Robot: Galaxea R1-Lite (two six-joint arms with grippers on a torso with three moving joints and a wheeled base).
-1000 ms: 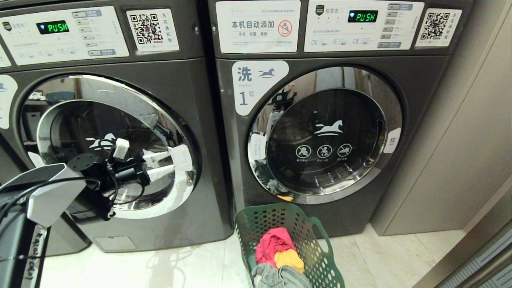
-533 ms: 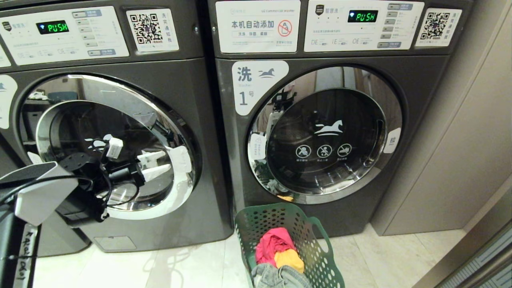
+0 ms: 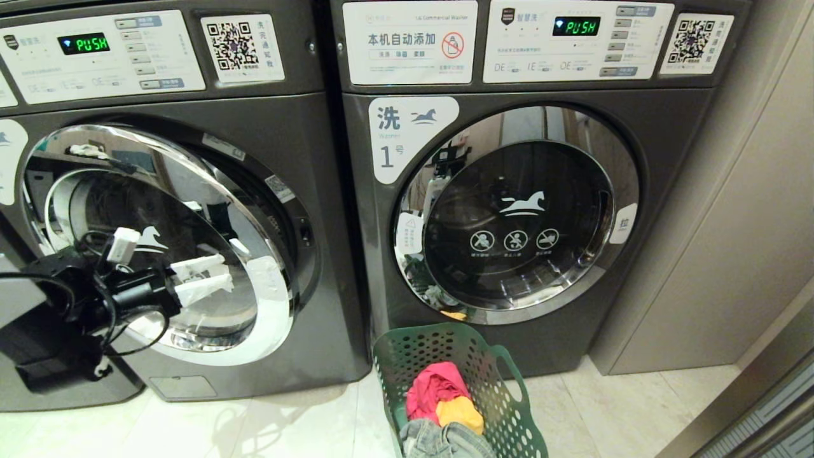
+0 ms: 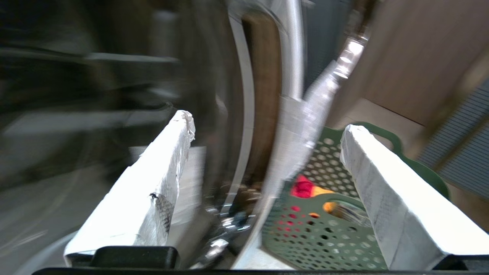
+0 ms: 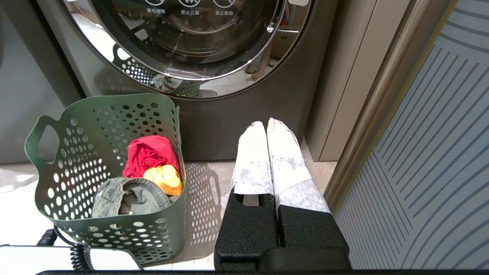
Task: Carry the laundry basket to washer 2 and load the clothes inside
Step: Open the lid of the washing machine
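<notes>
- The left claw (image 3: pixel 222 273) is being held low in front of the left-hand grey washer (image 3: pixel 324 159), with its white-wrapped fingers spread wide and nothing being gripped.
- The chrome-ringed door (image 3: pixel 254 210) of that washer is standing ajar. In the left wrist view its edge is showing between the claw's two fingers, but they are being held in front of the door's glass, short of the rim and not hooked on it.
- A white taped patch (image 3: pixel 270 299) is showing on the door's rim just past the fingertips, probably marking the pull point.
- This washer's numeral is being cut off at the picture's edge and cannot be read. Since the neighbour is marked 1, it is being taken as washer 2.
- Well to the right of the left claw, the washer with the label 1 (image 3: pixel 407 137) is being left shut.
- The laundry basket (image 3: pixel 445 346) is sitting on the floor, right of and below the left claw, close before washer 1's door and just beside the ajar door, where both arms could reach it.
- A pink garment (image 3: pixel 435 385), a yellow one (image 3: pixel 459 410) and some denim (image 3: pixel 445 439) are lying inside it, so loading is judged not yet begun.
- The right claw (image 5: pixel 266 124) is being kept clenched on nothing, parked low with the basket just beside it, out of the opening door's way.
</notes>
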